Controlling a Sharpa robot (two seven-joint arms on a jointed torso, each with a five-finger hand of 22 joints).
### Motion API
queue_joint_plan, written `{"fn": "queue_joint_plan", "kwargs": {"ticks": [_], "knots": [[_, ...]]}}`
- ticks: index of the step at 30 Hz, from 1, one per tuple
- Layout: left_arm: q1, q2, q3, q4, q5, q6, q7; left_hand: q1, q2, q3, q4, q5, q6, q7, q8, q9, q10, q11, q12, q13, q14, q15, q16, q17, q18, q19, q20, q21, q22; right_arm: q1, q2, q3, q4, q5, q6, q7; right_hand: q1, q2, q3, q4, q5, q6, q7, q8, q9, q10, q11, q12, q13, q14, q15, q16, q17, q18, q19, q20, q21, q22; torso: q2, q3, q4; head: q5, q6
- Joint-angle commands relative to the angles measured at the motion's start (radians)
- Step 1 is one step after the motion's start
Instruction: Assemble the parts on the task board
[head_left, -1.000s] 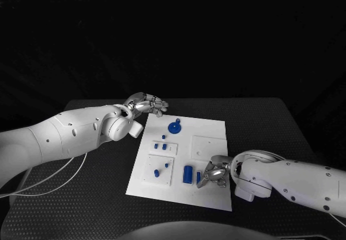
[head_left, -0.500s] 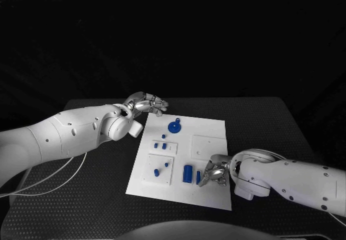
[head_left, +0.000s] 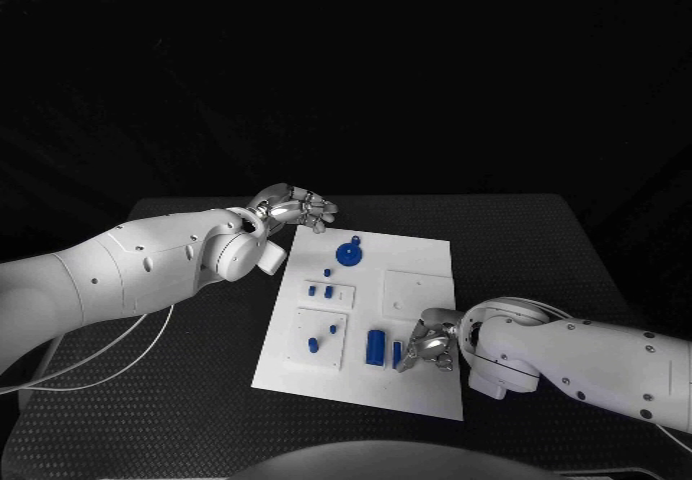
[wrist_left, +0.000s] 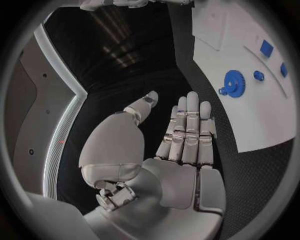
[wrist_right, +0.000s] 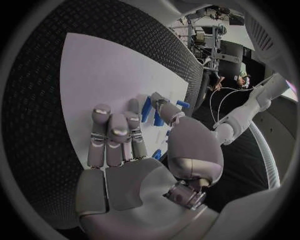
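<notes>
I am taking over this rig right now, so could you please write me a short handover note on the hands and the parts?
Left hand: open, holding nothing, off the far left corner of the white task board.
Right hand: fingers curled over the board's near right part, beside the blue cylinder; no grip visible.
Blue gear sits at the board's far end; small blue pieces lie mid-board.
Done: cannot tell. Left: assembling the loose parts.

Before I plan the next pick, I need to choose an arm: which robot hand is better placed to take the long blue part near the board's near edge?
Right. The right robot hand hovers beside the long blue part; the left robot hand sits open past the task board's far corner.
</notes>
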Motion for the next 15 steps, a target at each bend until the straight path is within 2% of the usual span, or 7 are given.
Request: {"fn": "queue_joint_plan", "kwargs": {"ticks": [1,4,7,15], "knots": [[0.001,0.002,0.001,0.003,-0.005,0.017,0.012,-0.012,-0.001,0.001,0.007,0.002,-0.007,0.0,0.004,-0.001,-0.006,0.001,0.005,0.001,-0.001,0.006,-0.003,0.001,0.016,-0.002,0.002,-0.006,0.022,-0.001,0.001,-0.001,-0.005,-0.01,0.02,-0.02,0.018,0.006,0.012,-0.01,-0.003,0.007,-0.002,0.004,-0.002,0.005,-0.003,-0.005,-0.001,-0.001,-0.008,-0.001,0.0,0.014,0.003,-0.004,-0.002,0.008,0.0,0.0009,0.0001,0.0,-0.001],[0.001,0.001,0.001,0.003,-0.005,0.018,0.011,-0.012,-0.001,0.001,0.007,0.002,-0.007,0.0,0.004,-0.001,-0.006,0.001,0.005,0.002,-0.001,0.006,-0.004,0.001,0.016,-0.002,0.002,-0.006,0.022,-0.001,0.004,-0.001,-0.009,-0.009,0.044,-0.031,0.029,0.004,0.022,-0.031,-0.002,0.008,-0.001,0.003,-0.003,0.005,-0.002,-0.005,-0.001,-0.001,-0.007,0.0,0.0,0.014,0.002,-0.003,-0.001,0.009,0.0,0.0012,-0.0007,0.0,-0.002],[0.001,0.002,0.001,0.003,-0.005,0.019,0.011,-0.012,-0.001,0.002,0.007,0.002,-0.007,0.0,0.004,-0.001,-0.006,0.001,0.005,0.002,-0.001,0.006,-0.004,0.001,0.016,-0.002,0.002,-0.006,0.022,-0.001,0.01,-0.001,-0.015,-0.008,0.043,-0.038,0.031,0.002,0.024,-0.043,-0.002,0.009,0.0,0.003,-0.005,0.005,-0.002,-0.005,-0.001,0.0,-0.006,0.0,0.0,0.014,0.002,-0.001,0.0,0.01,0.0,0.0011,-0.001,0.0,-0.003],[0.001,0.002,0.001,0.003,-0.005,0.019,0.009,-0.011,-0.001,0.002,0.007,0.002,-0.007,-0.001,0.004,-0.001,-0.006,0.001,0.005,0.002,-0.001,0.006,-0.004,0.002,0.017,-0.003,0.002,-0.006,0.022,-0.003,0.019,-0.001,-0.024,-0.021,0.029,-0.05,0.03,0.01,0.028,-0.049,-0.001,0.011,0.0,0.003,-0.006,0.007,-0.001,-0.005,-0.001,0.0,-0.005,-0.001,-0.001,0.014,0.003,0.001,0.0,0.01,0.0,0.0015,-0.0008,-0.002,-0.004]]}}
